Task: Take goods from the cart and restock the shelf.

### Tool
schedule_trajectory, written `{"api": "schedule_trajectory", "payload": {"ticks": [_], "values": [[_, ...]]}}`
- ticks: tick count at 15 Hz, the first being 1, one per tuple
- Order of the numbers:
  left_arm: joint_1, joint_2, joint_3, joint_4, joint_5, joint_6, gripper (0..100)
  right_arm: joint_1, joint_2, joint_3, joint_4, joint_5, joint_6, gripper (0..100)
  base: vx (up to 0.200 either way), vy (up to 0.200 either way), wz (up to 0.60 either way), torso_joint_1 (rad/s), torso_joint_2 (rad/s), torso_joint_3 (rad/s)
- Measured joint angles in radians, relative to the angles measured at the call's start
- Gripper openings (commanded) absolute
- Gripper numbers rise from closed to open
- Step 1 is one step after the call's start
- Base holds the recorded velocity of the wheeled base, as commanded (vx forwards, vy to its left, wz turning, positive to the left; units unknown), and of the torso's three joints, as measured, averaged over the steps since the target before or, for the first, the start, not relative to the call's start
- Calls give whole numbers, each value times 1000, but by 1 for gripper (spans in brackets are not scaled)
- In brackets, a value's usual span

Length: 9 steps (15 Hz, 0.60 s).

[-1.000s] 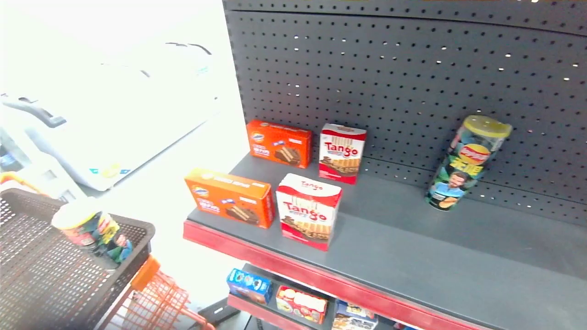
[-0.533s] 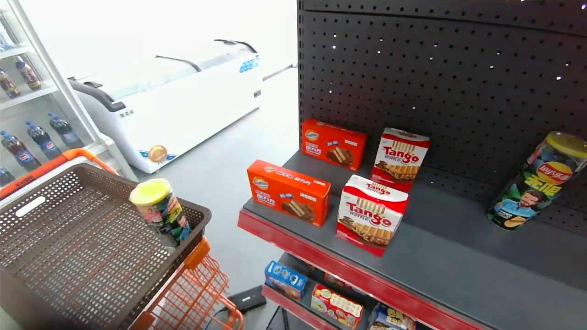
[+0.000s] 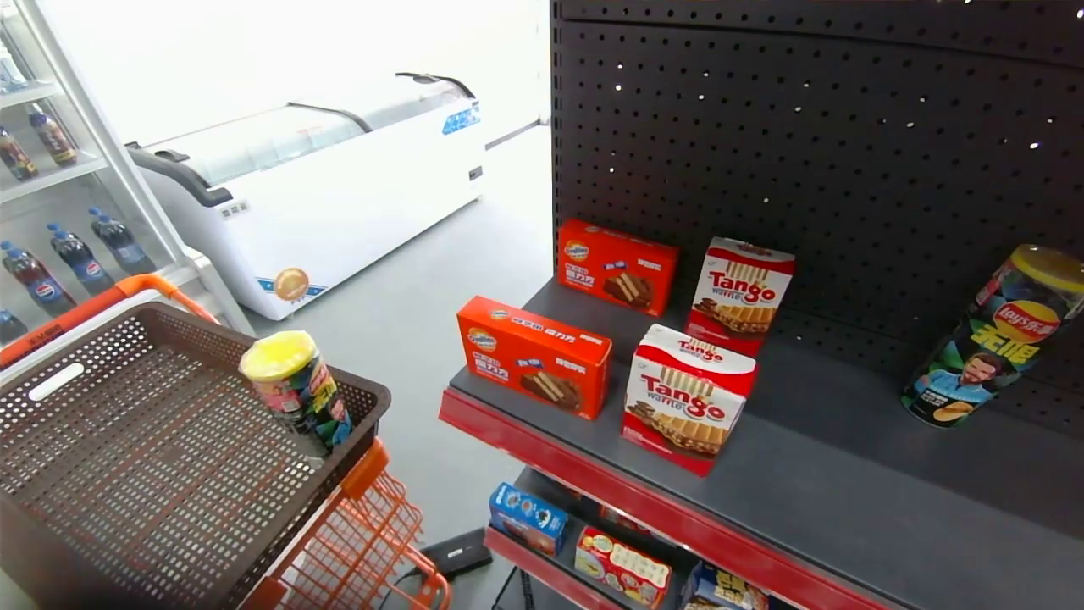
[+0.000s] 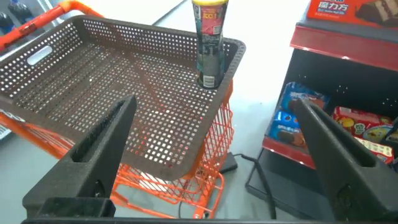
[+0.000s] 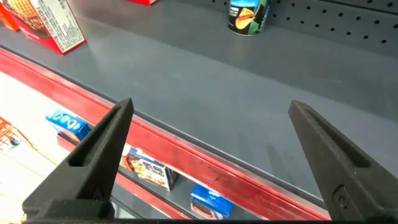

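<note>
A yellow-lidded chip can (image 3: 295,388) stands upright in the far right corner of the brown perforated basket (image 3: 127,474) on the orange cart (image 3: 356,542). My left gripper (image 4: 214,140) hangs open in front of the cart, well short of the chip can (image 4: 209,42). The grey shelf (image 3: 847,483) carries two orange boxes (image 3: 533,356), two red-and-white wafer boxes (image 3: 688,398) and another chip can (image 3: 987,339) standing near the pegboard. Above the shelf's front edge (image 5: 236,168), my right gripper (image 5: 214,140) stands open and holds nothing. The shelved can (image 5: 247,16) stands far beyond it.
A white chest freezer (image 3: 322,178) and a glass-door drinks fridge (image 3: 59,195) stand behind the cart. Lower shelves hold several snack packs (image 3: 622,568). The right half of the grey shelf has bare room. A black pegboard (image 3: 804,127) backs the shelf.
The whole head picture shifted between one second and half a second ago, bringing the cart and freezer further in; it has held steady since. No object has moved.
</note>
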Motion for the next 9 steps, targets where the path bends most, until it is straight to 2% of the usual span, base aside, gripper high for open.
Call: {"api": "schedule_trajectory", "payload": {"ticks": [5,7,9], "values": [[-13,443,-193,-71,49,-46,100,0,0,0,0,0,1,100,0,0,0,0,0,0],[-14,636,-242,-126,41,-55,100,0,0,0,0,0,0,100,0,0,0,0,0,0],[-9,823,-256,-283,30,-57,100,-1,0,0,0,0,0,100,0,0,0,0,0,0]]}}
